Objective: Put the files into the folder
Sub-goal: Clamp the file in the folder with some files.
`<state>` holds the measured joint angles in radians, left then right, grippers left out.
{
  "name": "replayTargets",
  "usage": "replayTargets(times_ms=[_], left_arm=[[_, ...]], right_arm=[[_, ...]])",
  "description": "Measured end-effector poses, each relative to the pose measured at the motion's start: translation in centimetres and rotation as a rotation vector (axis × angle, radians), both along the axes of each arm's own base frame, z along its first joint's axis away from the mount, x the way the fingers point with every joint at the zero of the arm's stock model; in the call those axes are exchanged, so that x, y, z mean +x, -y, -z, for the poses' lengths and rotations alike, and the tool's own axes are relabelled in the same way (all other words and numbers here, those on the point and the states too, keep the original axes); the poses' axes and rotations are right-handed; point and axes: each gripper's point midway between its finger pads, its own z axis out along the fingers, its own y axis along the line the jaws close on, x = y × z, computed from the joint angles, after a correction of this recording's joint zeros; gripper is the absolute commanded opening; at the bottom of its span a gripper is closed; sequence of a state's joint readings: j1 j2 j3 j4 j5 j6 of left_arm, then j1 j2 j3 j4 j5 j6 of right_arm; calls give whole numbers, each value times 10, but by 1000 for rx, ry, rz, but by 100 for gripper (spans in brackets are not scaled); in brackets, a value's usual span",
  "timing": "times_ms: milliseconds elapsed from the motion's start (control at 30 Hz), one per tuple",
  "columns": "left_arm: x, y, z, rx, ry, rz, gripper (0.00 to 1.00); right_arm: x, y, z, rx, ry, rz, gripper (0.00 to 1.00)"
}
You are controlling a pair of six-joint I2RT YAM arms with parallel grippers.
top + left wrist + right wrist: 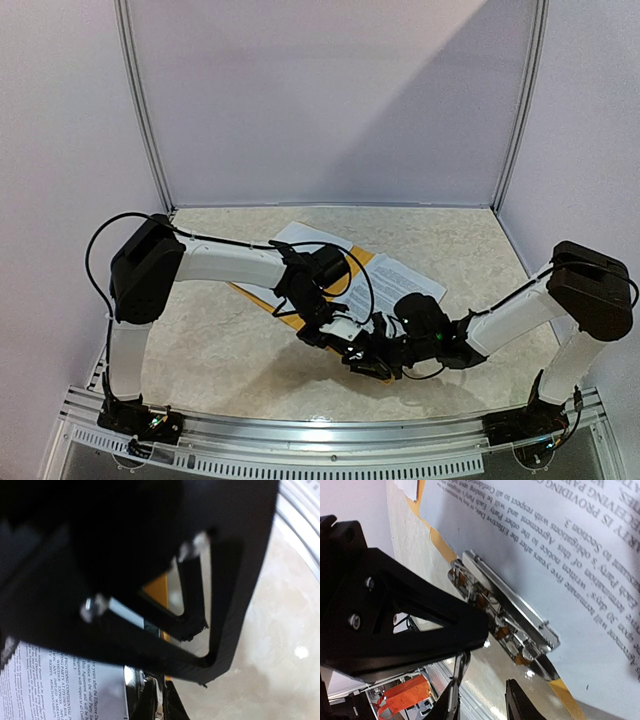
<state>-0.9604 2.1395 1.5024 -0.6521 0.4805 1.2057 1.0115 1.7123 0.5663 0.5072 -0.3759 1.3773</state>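
The orange-yellow folder (pixel 262 297) lies open mid-table with the files (pixel 398 274) on it, white sheets of small black print (pixel 545 545). Its metal clip (pixel 505 610) runs along the sheets' edge, orange folder (pixel 437 542) showing past it. My two grippers meet over the clip. My left gripper (pixel 345 335) is shut, a thin metal clip lever (pixel 159 700) pinched between its fingers. In the right wrist view that lever (pixel 459 672) rises beside my right gripper (pixel 480 702), which stands open just off the clip, one finger against the strip. In the left wrist view, black finger frames hide most of the folder (pixel 157 587).
The marbled table (pixel 450 240) is boxed in by pale walls at the back and both sides. An aluminium rail (pixel 330 435) runs along the near edge by the arm bases. An orange object (pixel 402 695) sits beyond that edge.
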Motion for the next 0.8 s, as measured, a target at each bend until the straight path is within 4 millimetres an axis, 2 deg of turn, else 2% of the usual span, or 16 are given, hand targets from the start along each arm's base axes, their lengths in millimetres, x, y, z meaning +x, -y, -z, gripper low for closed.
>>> replayTargets(times_ms=[100,167,233,367,600,800], left_arm=[[3,-1,2,14,8,-18,0],[6,-3,4,31,20,-37,0],[7,-3,4,35,24,-43,0],[8,-4,5,40,28,-53,0],[9,-4,5,45,28,-65,0],[9,-4,5,46,27,-69,0]], right_arm=[[-6,7,-2,19,-7,38,32],[-8,10,-10,53,-4,66,32],[-6,10,-23,102,9,92,32],[0,10,-32,135,8,138,31],[5,14,-38,142,3,194,20],[8,14,-42,158,14,213,15]])
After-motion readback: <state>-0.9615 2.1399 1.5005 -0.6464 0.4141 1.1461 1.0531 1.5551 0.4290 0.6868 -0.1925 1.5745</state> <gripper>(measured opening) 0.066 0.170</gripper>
